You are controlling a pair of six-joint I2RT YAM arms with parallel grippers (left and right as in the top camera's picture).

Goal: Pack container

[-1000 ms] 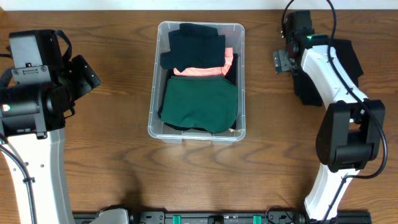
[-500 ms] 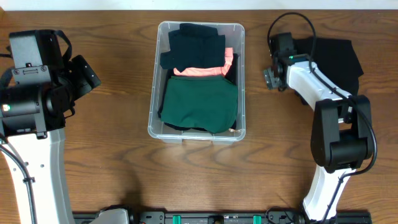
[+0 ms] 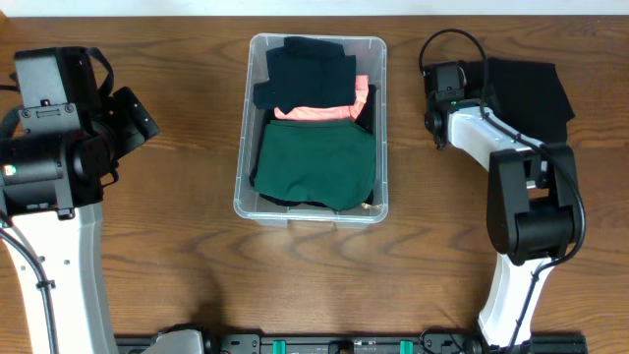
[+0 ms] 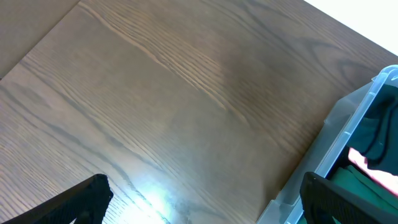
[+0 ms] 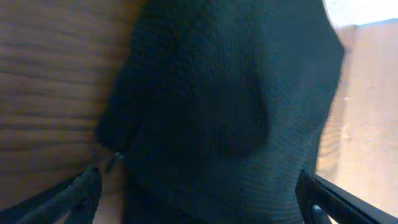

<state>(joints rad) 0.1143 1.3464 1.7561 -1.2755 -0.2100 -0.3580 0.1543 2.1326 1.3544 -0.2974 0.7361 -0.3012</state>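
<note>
right claw (image 5: 199, 200) open at black cloth (image 5: 236, 112); container (image 3: 313, 218) holds folded clothes (image 3: 314, 162)

We see the left arm (image 3: 59, 265) and right arm (image 3: 511, 285) in white shells with black joints, a black cable (image 3: 448, 32) on the right, and black fingers (image 4: 93, 194) on the left gripper (image 4: 205, 200).

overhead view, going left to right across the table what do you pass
left arm → clear container of folded clothes → black garment on the table; the right arm overlaps that garment, so it is left out

Robot lab — two arms (image 3: 49, 246), wooden table (image 3: 177, 246).
</note>
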